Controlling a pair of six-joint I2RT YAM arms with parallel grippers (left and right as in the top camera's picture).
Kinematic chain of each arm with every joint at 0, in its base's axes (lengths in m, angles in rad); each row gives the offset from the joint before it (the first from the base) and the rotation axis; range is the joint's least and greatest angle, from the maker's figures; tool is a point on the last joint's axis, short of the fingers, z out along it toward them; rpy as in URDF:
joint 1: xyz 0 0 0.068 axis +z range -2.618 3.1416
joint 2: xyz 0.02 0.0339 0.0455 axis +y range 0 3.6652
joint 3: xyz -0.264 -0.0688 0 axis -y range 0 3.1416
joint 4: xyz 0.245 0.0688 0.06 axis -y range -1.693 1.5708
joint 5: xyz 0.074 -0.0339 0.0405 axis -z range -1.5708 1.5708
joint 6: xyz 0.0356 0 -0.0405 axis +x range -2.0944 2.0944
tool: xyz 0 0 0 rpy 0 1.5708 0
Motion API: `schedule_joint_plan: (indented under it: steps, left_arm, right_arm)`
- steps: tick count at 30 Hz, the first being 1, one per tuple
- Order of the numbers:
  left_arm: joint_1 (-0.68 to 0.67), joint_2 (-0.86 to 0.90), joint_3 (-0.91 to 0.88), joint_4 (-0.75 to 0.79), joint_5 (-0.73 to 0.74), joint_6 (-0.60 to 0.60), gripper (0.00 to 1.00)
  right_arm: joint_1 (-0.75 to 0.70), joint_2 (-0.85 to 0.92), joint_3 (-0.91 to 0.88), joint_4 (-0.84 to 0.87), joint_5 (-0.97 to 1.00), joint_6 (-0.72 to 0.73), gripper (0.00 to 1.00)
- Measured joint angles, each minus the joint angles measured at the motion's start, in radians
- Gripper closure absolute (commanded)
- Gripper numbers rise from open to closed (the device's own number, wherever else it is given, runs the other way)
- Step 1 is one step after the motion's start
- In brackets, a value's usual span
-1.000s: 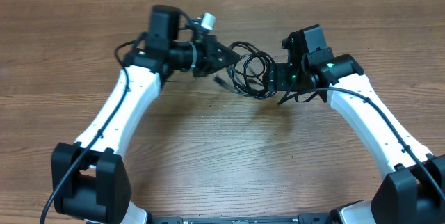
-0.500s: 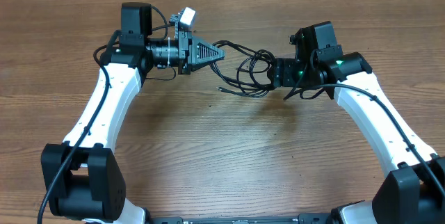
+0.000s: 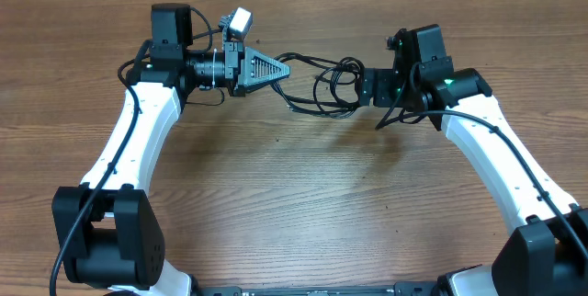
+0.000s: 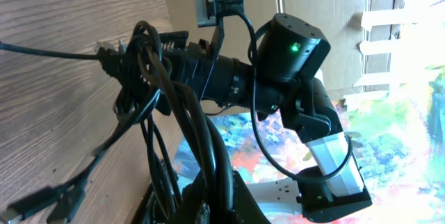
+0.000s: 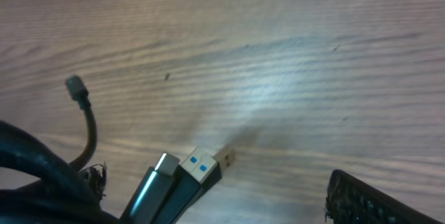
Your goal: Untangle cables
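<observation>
The cables [image 3: 329, 88] are thin black cords in a loose tangle, lifted between my two grippers at the far middle of the table. My left gripper [image 3: 283, 68] is shut on a few strands, which run up from its jaws in the left wrist view [image 4: 208, 147] to the right gripper [image 4: 132, 78]. My right gripper [image 3: 366, 87] sits at the tangle's right side. In its wrist view the fingers stand wide apart [image 5: 215, 196]. Cords [image 5: 35, 175] lie over its left finger, silver-tipped USB plugs [image 5: 191, 172] hang between the fingers, and a small plug [image 5: 75, 85] dangles at the left.
The wooden table [image 3: 303, 204] lies under both arms. Cardboard and a colourful sheet show behind the right arm in the left wrist view [image 4: 389, 113]. A loose cord end [image 3: 296, 108] hangs just below the tangle.
My left gripper has pulled back to the left with its strands, stretching the tangle out. My right gripper has shifted slightly up and right.
</observation>
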Motion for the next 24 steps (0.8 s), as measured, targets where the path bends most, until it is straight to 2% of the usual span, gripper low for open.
schedule_joint_plan:
  steps: [11,16,24]
  left_arm:
    - [0.000,0.004,0.000,0.008,-0.002,0.000,0.96]
    - [0.000,0.013,0.000,0.007,-0.035,-0.001,0.96]
    - [0.023,0.013,0.000,-0.070,-0.135,-0.011,0.96]
  right_arm:
    - [-0.013,0.000,0.005,0.056,0.069,-0.009,0.00]
    - [-0.072,-0.001,0.005,0.019,-0.057,-0.022,0.00]
    - [-0.166,0.000,0.004,-0.046,-0.346,-0.123,0.00]
